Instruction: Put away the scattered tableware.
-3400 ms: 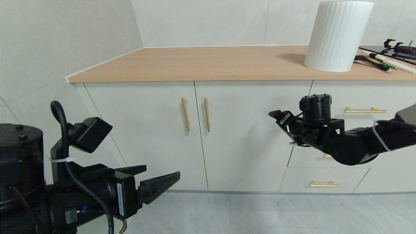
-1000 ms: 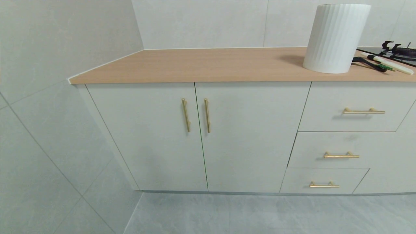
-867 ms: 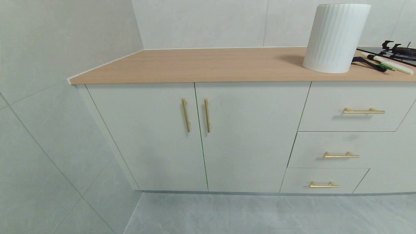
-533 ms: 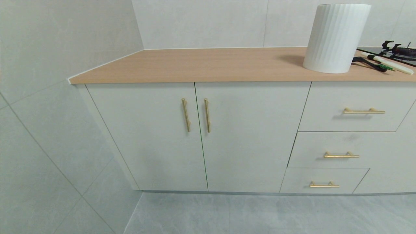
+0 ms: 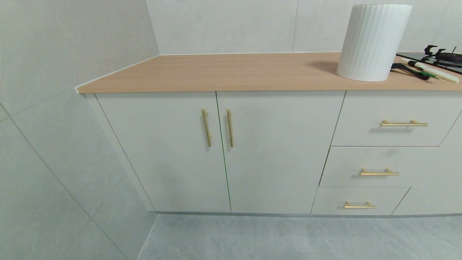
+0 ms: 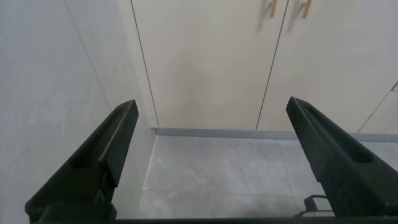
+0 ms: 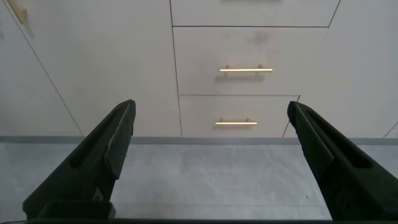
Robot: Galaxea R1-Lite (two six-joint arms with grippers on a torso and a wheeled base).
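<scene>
Scattered utensils (image 5: 427, 70) lie at the far right of the wooden countertop (image 5: 223, 72): black handles, a long cream piece and a green bit. Beside them stands a tall white ribbed container (image 5: 373, 41). My left gripper (image 6: 211, 106) hangs low and open, with nothing between its fingers, facing the foot of the cabinet doors and the floor. My right gripper (image 7: 211, 106) is likewise open and holds nothing, low in front of the lower drawers (image 7: 245, 81).
The white cabinet has two doors with upright gold handles (image 5: 218, 128) and three drawers with gold bar handles (image 5: 404, 123) on the right. A tiled wall (image 5: 54, 90) closes in the left side. Grey floor tiles (image 5: 270, 238) run in front.
Both arms, held up before the cabinet 3.4 s ago, have moved out of the head camera's view. The head camera has shifted slightly. Nothing has moved over the last second.
</scene>
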